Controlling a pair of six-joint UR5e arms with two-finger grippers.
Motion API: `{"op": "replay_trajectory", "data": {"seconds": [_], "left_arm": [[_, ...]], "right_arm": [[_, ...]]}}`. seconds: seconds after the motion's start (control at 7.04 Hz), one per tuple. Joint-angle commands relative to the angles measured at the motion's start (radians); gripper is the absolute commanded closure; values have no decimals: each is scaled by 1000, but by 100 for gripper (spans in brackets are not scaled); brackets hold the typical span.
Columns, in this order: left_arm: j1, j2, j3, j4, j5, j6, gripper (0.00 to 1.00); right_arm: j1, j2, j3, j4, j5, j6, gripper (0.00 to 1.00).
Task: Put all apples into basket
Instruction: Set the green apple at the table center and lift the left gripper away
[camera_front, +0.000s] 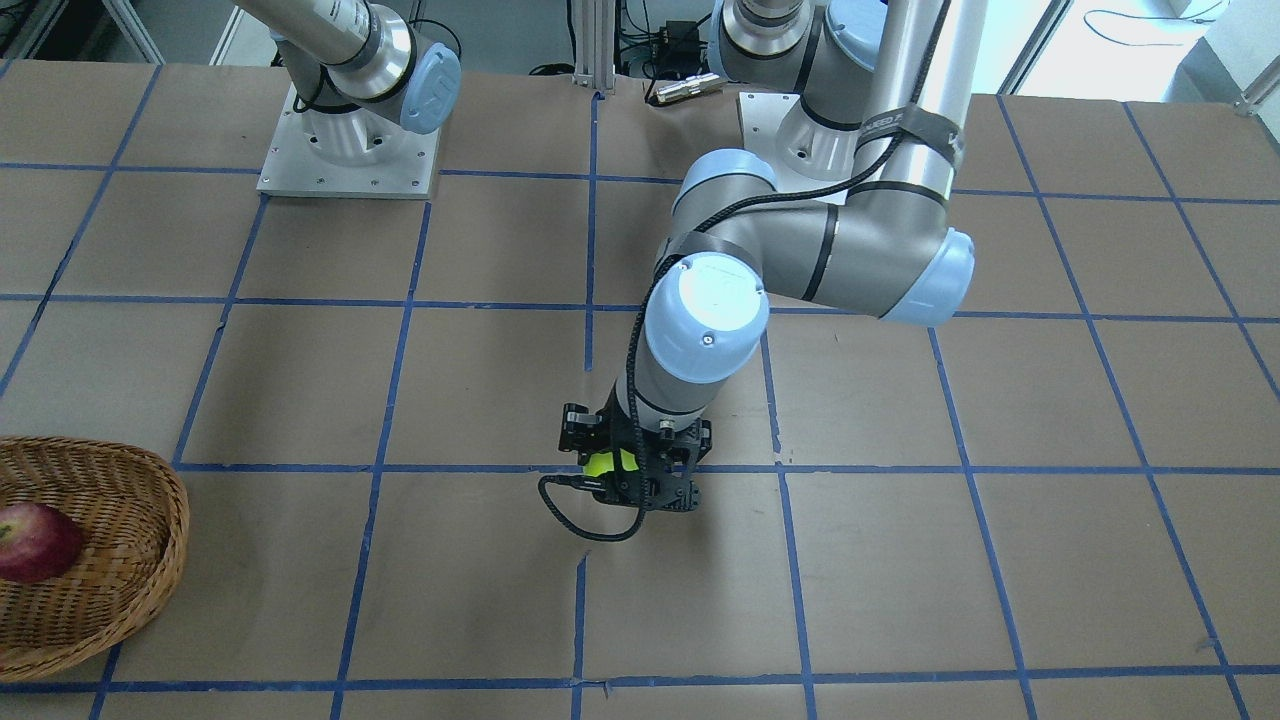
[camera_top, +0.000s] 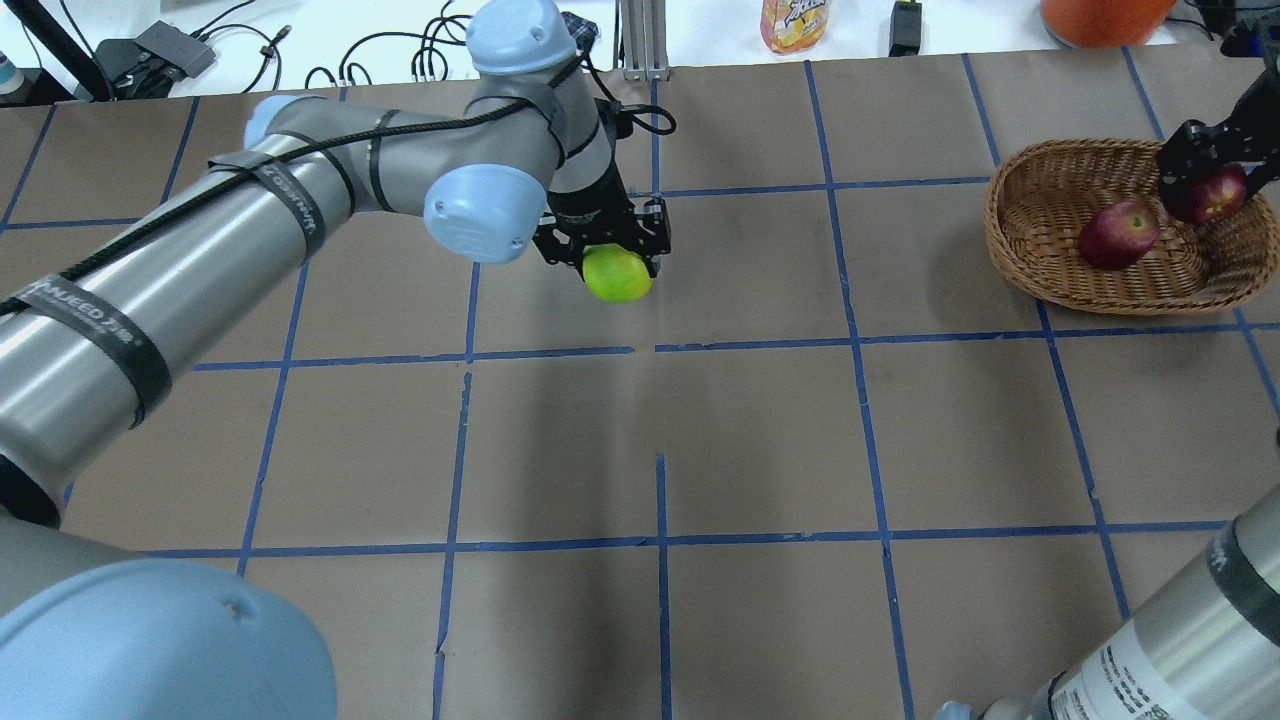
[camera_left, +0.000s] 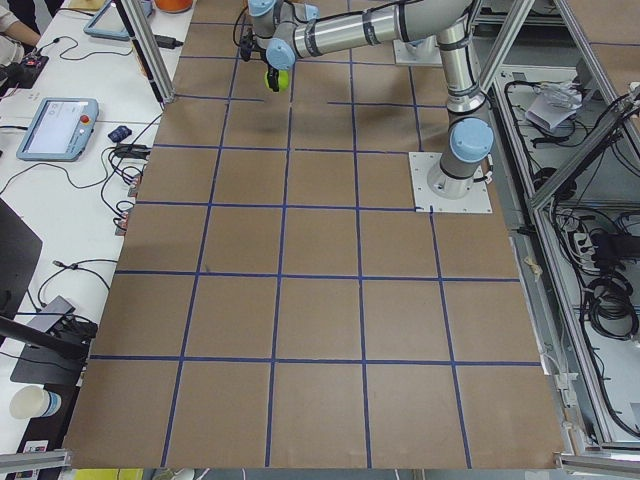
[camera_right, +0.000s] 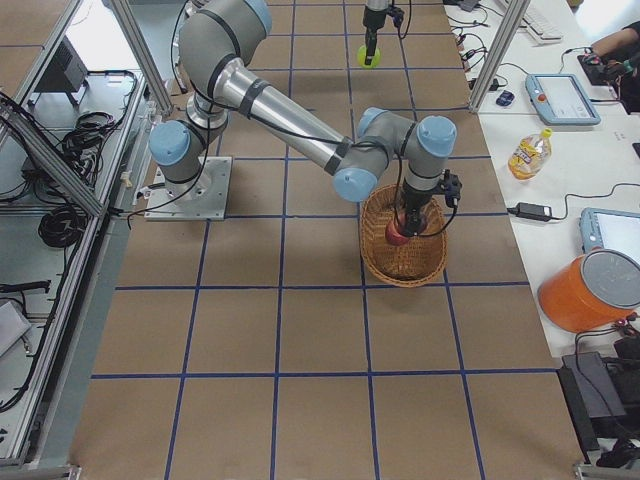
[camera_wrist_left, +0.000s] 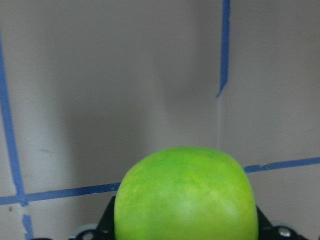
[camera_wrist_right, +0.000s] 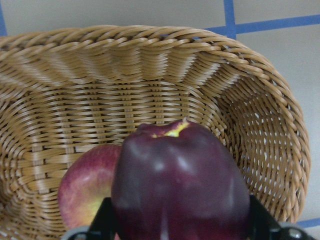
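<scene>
My left gripper (camera_top: 610, 258) is shut on the lime green apple (camera_top: 620, 280) and holds it above the middle of the table; the apple fills the bottom of the left wrist view (camera_wrist_left: 186, 195) and also shows in the front view (camera_front: 608, 462). The wicker basket (camera_top: 1040, 290) stands at the far right of the table. The red speckled apple (camera_top: 1118, 234) lies inside it. My right gripper (camera_top: 1212, 180) is shut on the dark maroon apple (camera_top: 1218, 197) and holds it over the basket's right part, above the red apple (camera_wrist_right: 85, 185) and the basket's wall (camera_wrist_right: 150, 65).
The table is brown paper with a blue tape grid. A drink bottle (camera_top: 795, 20) and an orange container (camera_top: 1100, 12) stand on the bench beyond the far edge. The two arm bases (camera_front: 350, 150) are at the robot's side of the table.
</scene>
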Motion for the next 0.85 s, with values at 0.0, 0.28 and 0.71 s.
{"op": "replay_trajectory", "data": {"seconds": [0.0, 0.28, 0.71], "left_arm": [[-51, -47, -86, 172, 4, -97, 96], [-51, -59, -113, 205, 6, -91, 36], [-1, -1, -46, 116, 3, -84, 0]], "right_arm": [[-9, 36, 2, -54, 1, -1, 61], [-9, 27, 4, -25, -2, 2, 0], [45, -163, -1, 245, 17, 55, 0]]}}
